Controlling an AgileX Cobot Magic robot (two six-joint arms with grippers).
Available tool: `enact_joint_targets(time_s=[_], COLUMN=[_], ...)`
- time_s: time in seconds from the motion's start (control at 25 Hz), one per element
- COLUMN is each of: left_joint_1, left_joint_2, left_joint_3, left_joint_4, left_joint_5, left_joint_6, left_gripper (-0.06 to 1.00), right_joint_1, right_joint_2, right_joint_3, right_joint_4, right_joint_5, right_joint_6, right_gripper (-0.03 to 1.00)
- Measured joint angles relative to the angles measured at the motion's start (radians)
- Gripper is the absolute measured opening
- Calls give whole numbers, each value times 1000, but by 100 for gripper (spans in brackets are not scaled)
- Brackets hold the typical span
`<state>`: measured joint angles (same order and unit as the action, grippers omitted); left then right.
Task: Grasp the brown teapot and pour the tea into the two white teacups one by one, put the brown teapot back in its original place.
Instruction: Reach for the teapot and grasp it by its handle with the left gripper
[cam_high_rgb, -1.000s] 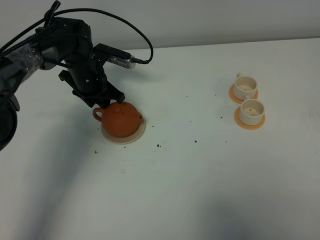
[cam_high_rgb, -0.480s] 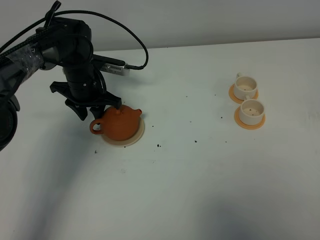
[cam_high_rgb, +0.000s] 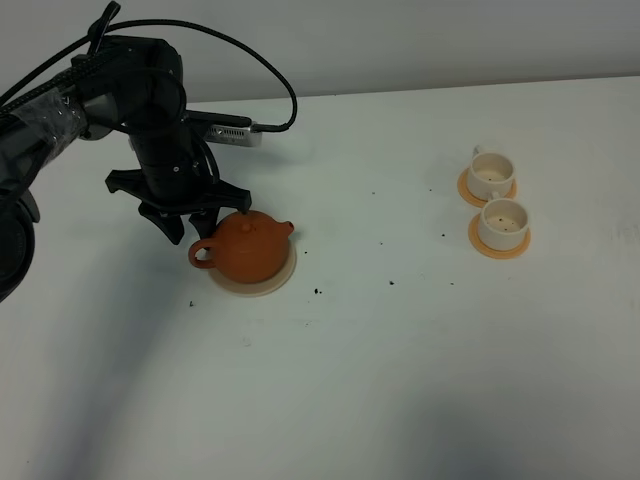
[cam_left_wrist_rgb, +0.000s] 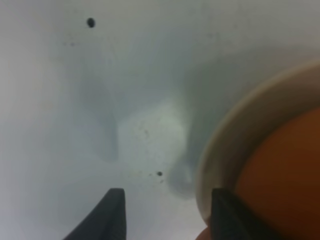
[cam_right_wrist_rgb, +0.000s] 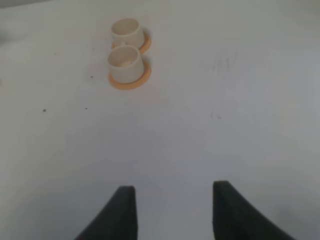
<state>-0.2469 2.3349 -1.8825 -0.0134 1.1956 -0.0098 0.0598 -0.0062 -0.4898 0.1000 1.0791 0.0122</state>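
Teapot (cam_high_rgb: 247, 249) turned, spout rightward | squat reddish-brown, lidded | left end effector (cam_high_rgb: 189, 229) spread, empty

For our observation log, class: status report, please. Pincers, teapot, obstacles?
Left pincer open beside teapot, gripping nothing. Right pincer open, empty. Teapot upright on coaster. Only dark specks between it and cups.

I have the left arm (cam_high_rgb: 135, 95) reaching in from the far left, wrist bent straight down. Its left gripper (cam_high_rgb: 188, 228) hangs low, jaws spread wide. The right gripper (cam_right_wrist_rgb: 172, 212) likewise has its two fingers parted.
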Motion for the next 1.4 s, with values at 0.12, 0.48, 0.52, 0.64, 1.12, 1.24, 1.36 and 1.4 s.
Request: enact_joint_targets(time_s=[0.12, 0.48, 0.52, 0.64, 1.12, 1.24, 1.36, 1.4], left_joint_1=[0, -1, -1, -2, -2, -2, -2, -2], left_joint_2=[0, 0, 0, 0, -43, -91, -124, -130], left_joint_3=[0, 0, 0, 0, -68, -84, -87, -87], left_joint_4=[-16, 3, 13, 52, 125, 56, -34, -56], left_joint_5=[0, 0, 0, 0, 0, 0, 0, 0], left_joint_6=[-3, -3, -2, -1, 139, 272, 386, 416], left_gripper=[41, 39, 39, 39, 39, 39, 39, 39], right_joint_1=[0, 0, 0, 0, 0, 0, 0, 0], right_joint_2=[0, 0, 0, 0, 0, 0, 0, 0], right_joint_3=[0, 0, 0, 0, 0, 0, 0, 0], right_joint_4=[0, 0, 0, 0, 0, 1, 1, 1], right_joint_5=[0, 0, 0, 0, 0, 0, 0, 0], right_joint_6=[0, 0, 0, 0, 0, 0, 0, 0], right_gripper=[37, 37, 37, 37, 37, 37, 37, 37])
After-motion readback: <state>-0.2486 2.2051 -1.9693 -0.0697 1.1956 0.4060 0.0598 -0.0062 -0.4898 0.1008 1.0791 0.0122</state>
